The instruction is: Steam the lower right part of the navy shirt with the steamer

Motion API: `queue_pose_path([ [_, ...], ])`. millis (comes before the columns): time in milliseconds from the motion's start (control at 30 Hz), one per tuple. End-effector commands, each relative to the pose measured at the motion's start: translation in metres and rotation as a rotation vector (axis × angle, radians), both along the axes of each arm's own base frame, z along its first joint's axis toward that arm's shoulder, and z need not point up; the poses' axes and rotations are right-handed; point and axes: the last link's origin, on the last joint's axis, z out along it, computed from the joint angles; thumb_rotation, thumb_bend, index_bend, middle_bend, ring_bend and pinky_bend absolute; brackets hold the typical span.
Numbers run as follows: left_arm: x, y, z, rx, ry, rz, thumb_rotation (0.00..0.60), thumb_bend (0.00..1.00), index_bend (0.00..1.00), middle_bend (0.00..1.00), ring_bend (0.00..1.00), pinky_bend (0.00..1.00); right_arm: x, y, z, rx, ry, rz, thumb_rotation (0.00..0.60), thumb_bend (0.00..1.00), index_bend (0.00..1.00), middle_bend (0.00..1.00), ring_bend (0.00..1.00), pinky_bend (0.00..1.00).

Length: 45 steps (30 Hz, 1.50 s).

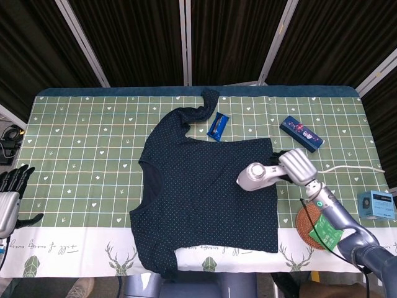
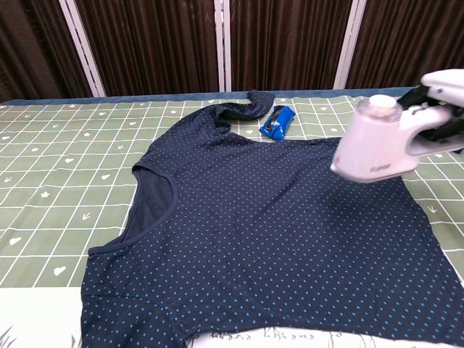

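A navy dotted shirt [image 1: 211, 192] [image 2: 268, 232] lies flat across the middle of the table, neck opening to the left. My right hand [image 1: 296, 166] [image 2: 444, 116] grips the handle of the white steamer [image 1: 255, 176] [image 2: 375, 148] and holds it lifted over the shirt's right part, head pointing left. At the left table edge my left hand [image 1: 11, 197] hangs with fingers spread and nothing in it; the chest view does not show it.
A blue snack packet [image 1: 218, 126] [image 2: 277, 121] lies by the shirt's upper sleeve. A long blue box [image 1: 301, 133] sits at the right rear. A woven coaster with a green packet [image 1: 319, 225] and a small blue box [image 1: 375, 204] lie at the right edge. The steamer's white cord [image 1: 353, 169] trails right.
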Motion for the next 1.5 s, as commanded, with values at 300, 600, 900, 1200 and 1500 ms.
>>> queue_pose_path([
  [300,-0.005,0.003,0.0,-0.002,0.001,0.019,0.6,0.0,0.0,0.0,0.0,0.0,0.076,0.035,-0.059,0.192,-0.002,0.311,0.6,0.91,0.81,0.67,0.66,0.92],
  [600,-0.006,0.005,-0.002,-0.008,0.005,0.027,0.6,0.0,0.0,0.0,0.0,0.0,0.09,0.048,-0.092,0.253,0.065,0.42,0.6,0.91,0.81,0.67,0.66,0.92],
  [900,-0.008,0.006,-0.004,-0.012,0.014,0.033,0.6,0.0,0.0,0.0,0.0,0.0,0.084,0.05,-0.111,0.288,0.084,0.433,0.6,0.91,0.81,0.67,0.66,0.92],
  [1200,-0.009,0.006,-0.006,-0.014,0.022,0.038,0.6,0.0,0.0,0.0,0.0,0.0,0.057,0.041,-0.11,0.279,0.116,0.377,0.6,0.91,0.81,0.67,0.66,0.92],
  [1500,-0.01,0.006,-0.01,-0.023,0.033,0.041,0.6,0.0,0.0,0.0,0.0,0.0,0.017,0.033,-0.083,0.196,0.16,0.327,0.6,0.87,0.8,0.67,0.66,0.92],
])
